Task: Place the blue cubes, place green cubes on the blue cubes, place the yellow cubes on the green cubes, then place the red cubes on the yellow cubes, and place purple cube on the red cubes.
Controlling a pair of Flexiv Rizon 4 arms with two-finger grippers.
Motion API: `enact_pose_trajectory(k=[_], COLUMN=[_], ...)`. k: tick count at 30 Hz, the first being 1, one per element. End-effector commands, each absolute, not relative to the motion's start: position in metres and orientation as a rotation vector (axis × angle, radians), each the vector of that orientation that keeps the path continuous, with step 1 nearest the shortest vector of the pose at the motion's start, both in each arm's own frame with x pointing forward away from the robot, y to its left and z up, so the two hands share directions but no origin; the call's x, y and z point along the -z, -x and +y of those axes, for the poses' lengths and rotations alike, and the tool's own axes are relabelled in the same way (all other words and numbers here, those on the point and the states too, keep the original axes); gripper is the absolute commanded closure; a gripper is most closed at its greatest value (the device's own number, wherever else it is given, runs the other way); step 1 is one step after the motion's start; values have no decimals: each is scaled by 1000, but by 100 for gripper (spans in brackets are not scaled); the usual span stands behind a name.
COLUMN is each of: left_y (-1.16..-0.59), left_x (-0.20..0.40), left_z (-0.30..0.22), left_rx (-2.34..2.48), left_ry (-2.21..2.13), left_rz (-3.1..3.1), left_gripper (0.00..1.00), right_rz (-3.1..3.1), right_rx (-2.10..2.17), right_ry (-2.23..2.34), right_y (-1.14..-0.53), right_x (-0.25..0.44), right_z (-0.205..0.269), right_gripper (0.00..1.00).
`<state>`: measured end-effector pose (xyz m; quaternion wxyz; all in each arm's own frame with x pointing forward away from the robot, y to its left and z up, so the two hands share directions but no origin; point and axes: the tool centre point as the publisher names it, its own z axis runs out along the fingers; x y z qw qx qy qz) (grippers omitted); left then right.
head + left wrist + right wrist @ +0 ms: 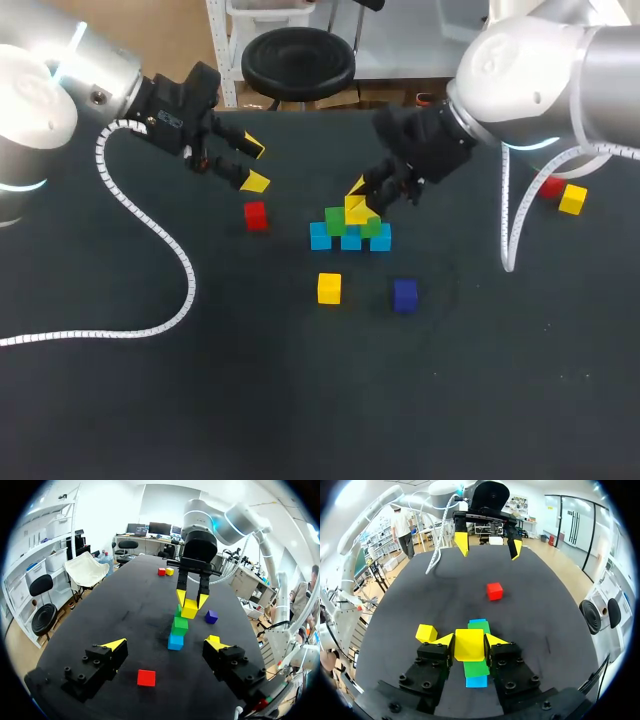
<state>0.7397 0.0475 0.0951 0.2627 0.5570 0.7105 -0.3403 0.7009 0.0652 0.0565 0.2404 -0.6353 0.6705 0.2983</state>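
Observation:
Three blue cubes lie in a row at mid-table, with two green cubes on top of them. My right gripper is shut on a yellow cube and holds it right over the green cubes. Whether the cube touches them I cannot tell. The left wrist view shows that yellow cube above green and blue. My left gripper hangs open and holds nothing, left of the stack and above a red cube. A purple cube sits in front of the stack.
A loose yellow cube lies in front of the stack, left of the purple one. Another red cube and yellow cube sit together at the right, behind my right arm's cable. My left arm's cable trails across the left side.

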Motion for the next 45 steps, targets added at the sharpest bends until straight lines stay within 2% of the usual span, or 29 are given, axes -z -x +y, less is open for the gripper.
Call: enact_pose_trajectory(k=[1, 29, 33, 35, 36, 38, 43, 45], left_y=[-741, -741, -741, -741, -741, -741, -741, -741], left_x=[-95, -95, -95, -95, -95, -95, -95, -95], left_z=[48, 48, 48, 48, 48, 48, 48, 48], left_rx=[922, 922, 922, 922, 922, 922, 922, 922], left_ry=[-1510, -1510, -1510, -1510, -1510, -1510, -1510, -1510], left_rz=[1924, 1924, 1924, 1924, 1924, 1924, 1924, 1924], left_gripper=[0, 0, 0, 0, 0, 0, 0, 0], right_rz=[1838, 1864, 1867, 1867, 1866, 1865, 1860, 1859], right_rx=[-818, -830, -828, -828, -829, -831, -839, -842], right_ry=[1734, 1713, 1710, 1708, 1710, 1709, 1710, 1708], right_y=[-703, -708, -709, -709, -709, -710, -710, -710], right_x=[-56, -52, -52, -52, -52, -52, -52, -52], right_z=[65, 68, 68, 68, 68, 68, 68, 68], right_gripper=[100, 100, 93, 74, 69, 71, 57, 57])
